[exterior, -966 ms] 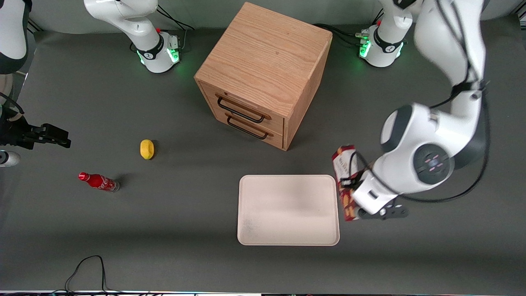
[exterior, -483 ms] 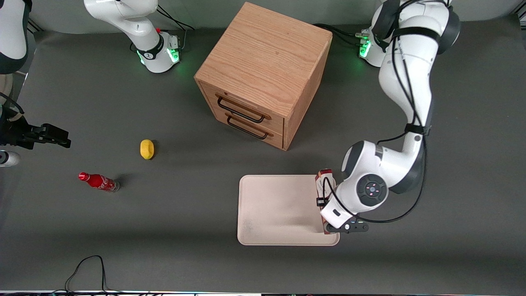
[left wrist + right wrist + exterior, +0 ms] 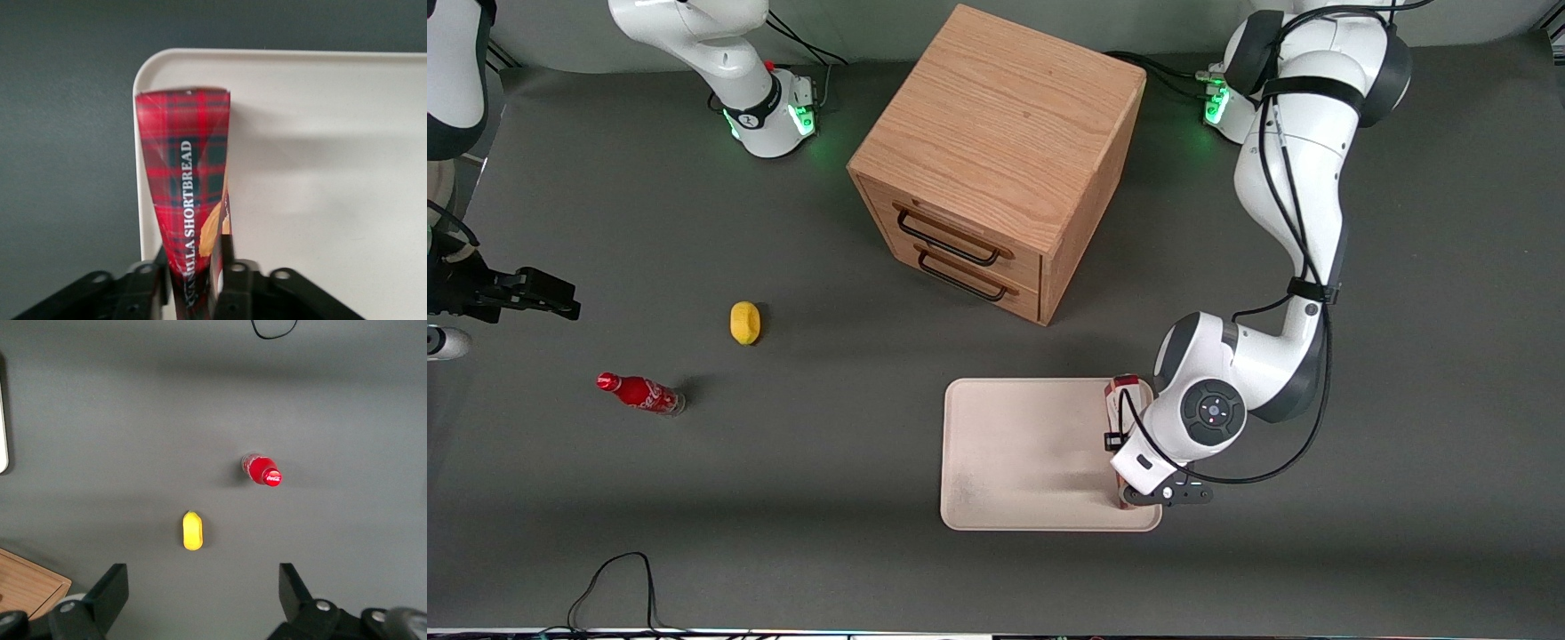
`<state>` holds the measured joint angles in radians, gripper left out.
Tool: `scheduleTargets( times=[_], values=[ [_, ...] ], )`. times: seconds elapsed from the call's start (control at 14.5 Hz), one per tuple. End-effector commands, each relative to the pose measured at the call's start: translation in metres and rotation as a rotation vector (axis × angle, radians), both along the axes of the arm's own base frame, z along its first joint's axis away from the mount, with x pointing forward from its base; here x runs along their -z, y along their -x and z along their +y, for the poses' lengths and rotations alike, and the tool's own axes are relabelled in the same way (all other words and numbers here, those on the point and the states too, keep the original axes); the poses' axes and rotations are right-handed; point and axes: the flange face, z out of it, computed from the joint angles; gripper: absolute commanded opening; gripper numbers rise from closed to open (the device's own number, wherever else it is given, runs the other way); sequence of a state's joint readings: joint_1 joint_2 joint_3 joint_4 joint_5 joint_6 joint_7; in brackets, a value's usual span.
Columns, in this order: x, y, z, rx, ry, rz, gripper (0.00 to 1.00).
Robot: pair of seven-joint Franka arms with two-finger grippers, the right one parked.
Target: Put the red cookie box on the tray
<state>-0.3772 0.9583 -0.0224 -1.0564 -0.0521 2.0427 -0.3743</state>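
The red cookie box [image 3: 1120, 392], a dark red tartan carton with a white panel, is held in my left gripper [image 3: 1138, 467]. It lies along the edge of the cream tray [image 3: 1032, 453] nearest the working arm's end, just inside the rim. In the left wrist view the gripper [image 3: 193, 283] is shut on the box [image 3: 183, 173], one black finger on each side. The box's end reaches close to a rounded corner of the tray [image 3: 320, 167]. I cannot tell whether the box touches the tray.
A wooden two-drawer cabinet [image 3: 996, 160] stands farther from the front camera than the tray. A yellow lemon-like object [image 3: 744, 322] and a small red soda bottle [image 3: 640, 393] lie toward the parked arm's end. A black cable [image 3: 614, 578] loops at the table's near edge.
My left gripper carried the box from beside the tray, high up, to low over the tray's edge. In the last half second it shifted only slightly.
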Motion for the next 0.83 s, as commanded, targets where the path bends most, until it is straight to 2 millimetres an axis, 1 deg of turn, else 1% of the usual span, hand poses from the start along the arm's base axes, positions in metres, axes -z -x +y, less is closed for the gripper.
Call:
scheduleTargets(
  times=[0.0,0.07,0.21,0.34,0.48,0.55,0.62,0.76],
  values=[
    [-0.048,0.005,0.002,0.004,-0.015,-0.051,1.0],
    [-0.07,0.008,0.008,0.001,-0.011,-0.062,1.0],
    [-0.11,0.016,0.036,-0.005,-0.009,-0.065,1.0],
    [-0.141,0.035,0.077,0.016,-0.017,-0.058,1.0],
    [-0.172,0.057,0.131,0.038,-0.023,-0.047,1.0],
    [-0.193,0.069,0.152,0.018,-0.025,-0.035,1.0],
    [-0.214,0.081,0.168,0.003,-0.028,-0.003,1.0],
    [-0.266,0.108,0.194,-0.014,-0.028,0.036,1.0]
  ],
)
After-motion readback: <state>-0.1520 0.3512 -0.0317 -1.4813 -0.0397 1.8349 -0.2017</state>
